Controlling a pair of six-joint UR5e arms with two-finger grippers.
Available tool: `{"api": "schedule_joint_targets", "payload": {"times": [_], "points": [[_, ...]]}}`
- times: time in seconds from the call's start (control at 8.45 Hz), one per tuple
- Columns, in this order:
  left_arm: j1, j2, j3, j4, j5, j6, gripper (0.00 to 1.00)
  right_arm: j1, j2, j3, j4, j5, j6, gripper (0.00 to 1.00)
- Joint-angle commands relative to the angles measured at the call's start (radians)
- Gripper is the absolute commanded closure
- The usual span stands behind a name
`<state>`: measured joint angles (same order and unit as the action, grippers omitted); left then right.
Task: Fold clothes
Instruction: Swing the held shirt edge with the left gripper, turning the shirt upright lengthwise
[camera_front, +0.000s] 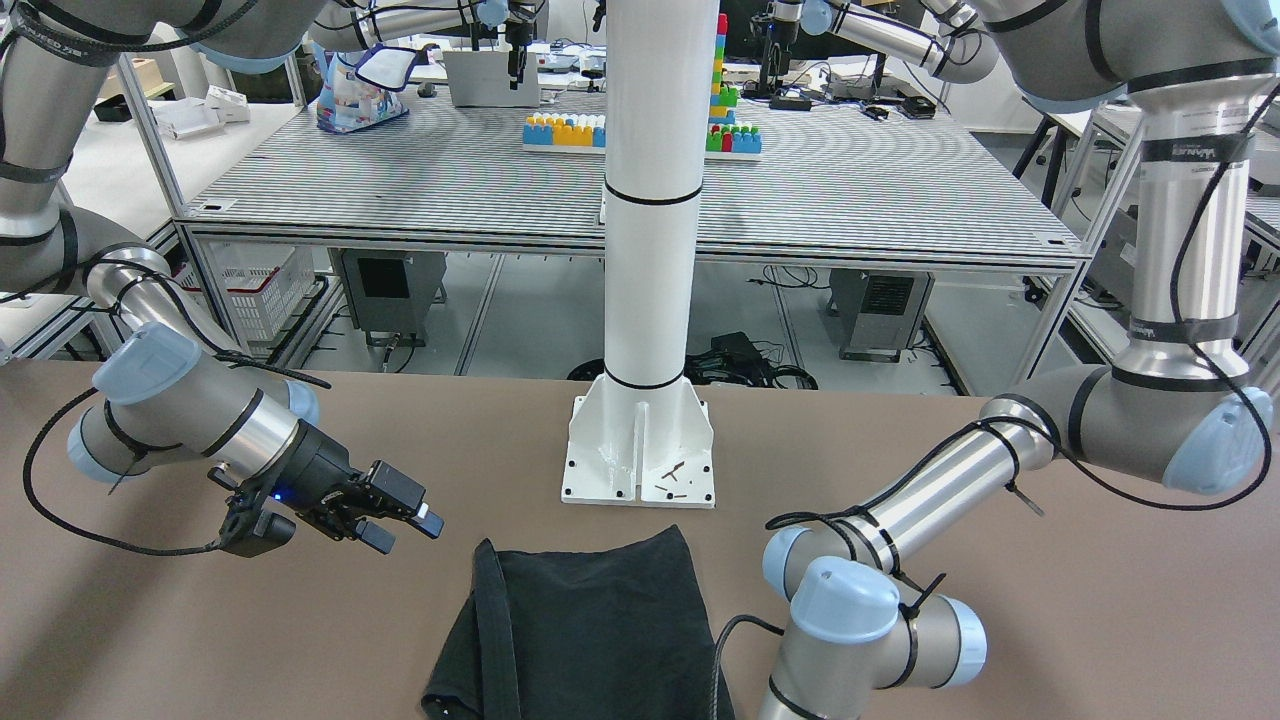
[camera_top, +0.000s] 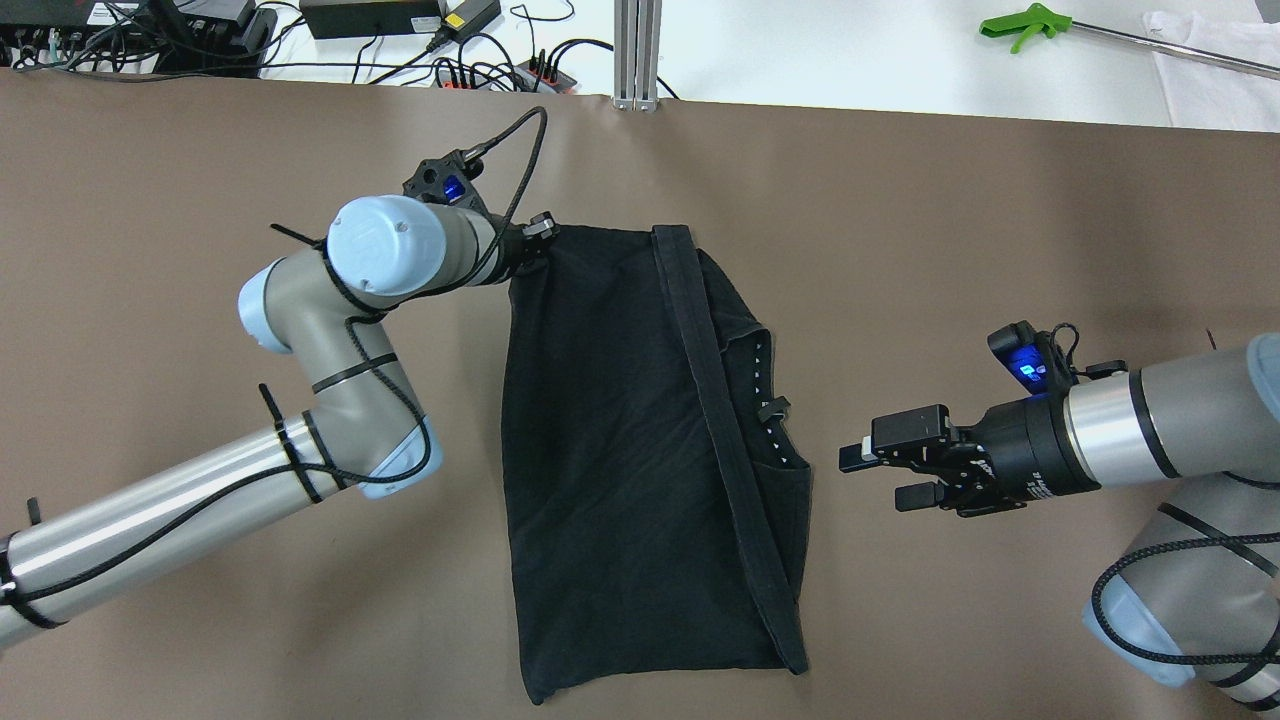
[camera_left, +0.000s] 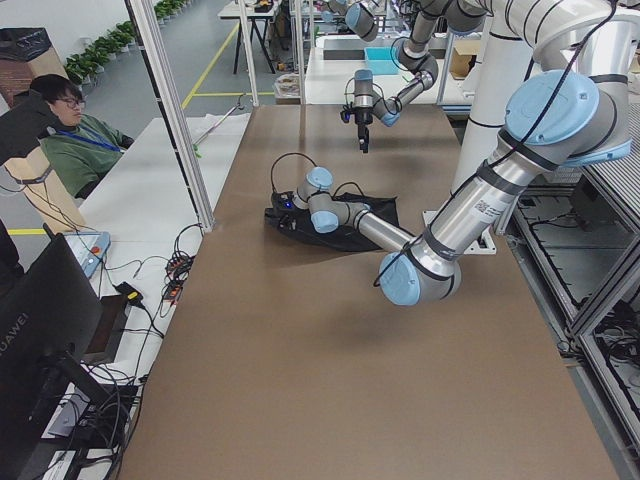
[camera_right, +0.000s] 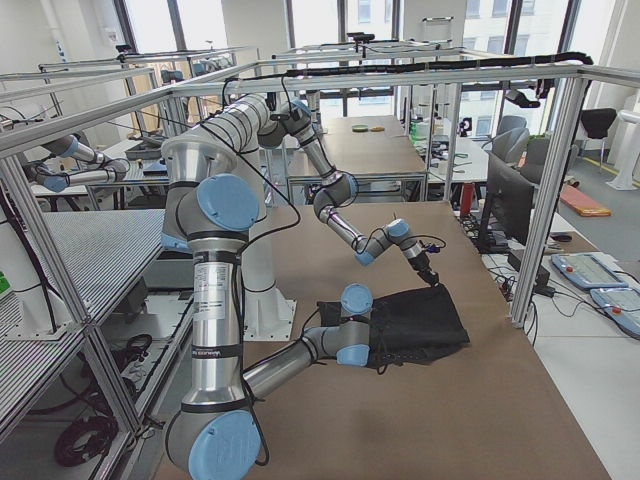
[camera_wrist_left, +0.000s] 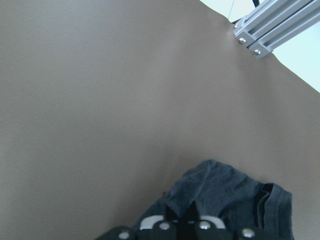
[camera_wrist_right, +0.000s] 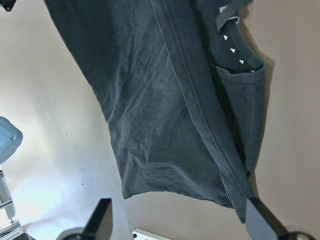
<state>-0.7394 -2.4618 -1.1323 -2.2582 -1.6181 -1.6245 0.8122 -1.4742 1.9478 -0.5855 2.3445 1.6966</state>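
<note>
Overhead exterior shows my left tool (camera_top: 541, 229) pinching a corner of the soft, creased black clothes (camera_top: 610, 440) on the smooth brown desk (camera_top: 200, 150), my right tool (camera_top: 885, 477) spread wide and empty.

Bright, even light, soft shadows beside the clothes (camera_wrist_right: 165, 100); left end effector (camera_wrist_left: 182, 225) blurred close up.

Only one word is legible — "HUAWEI", on the back of the dark monitor (camera_left: 45, 330).
</note>
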Motion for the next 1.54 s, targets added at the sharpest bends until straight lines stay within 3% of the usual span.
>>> {"api": "schedule_joint_targets", "payload": {"times": [0.0, 0.12, 0.35, 0.59, 0.71, 0.95, 1.06, 1.42], "points": [[-0.006, -0.037, 0.118, -0.101, 0.010, 0.032, 0.81, 0.019, 0.002, -0.001, 0.000, -0.004, 0.000, 0.06], [-0.011, -0.039, 0.114, -0.103, 0.015, 0.061, 0.01, 0.027, 0.003, -0.001, 0.000, -0.011, -0.003, 0.06], [-0.038, -0.067, 0.105, -0.098, 0.006, 0.078, 0.00, 0.033, 0.005, -0.009, -0.014, -0.016, -0.145, 0.05], [-0.073, -0.069, 0.077, -0.086, -0.020, 0.080, 0.00, 0.042, 0.035, -0.007, -0.174, -0.046, -0.352, 0.05], [-0.101, -0.066, 0.051, -0.065, -0.096, 0.081, 0.00, 0.042, 0.066, -0.007, -0.269, -0.089, -0.468, 0.05], [-0.124, -0.013, -0.073, 0.014, -0.135, 0.084, 0.00, 0.033, 0.144, -0.009, -0.452, -0.195, -0.662, 0.05], [-0.135, 0.019, -0.119, 0.022, -0.164, 0.109, 0.00, 0.022, 0.181, -0.009, -0.521, -0.271, -0.669, 0.06], [-0.188, 0.139, -0.265, 0.019, -0.281, 0.121, 0.00, -0.039, 0.296, -0.139, -0.583, -0.495, -0.666, 0.06]]}}
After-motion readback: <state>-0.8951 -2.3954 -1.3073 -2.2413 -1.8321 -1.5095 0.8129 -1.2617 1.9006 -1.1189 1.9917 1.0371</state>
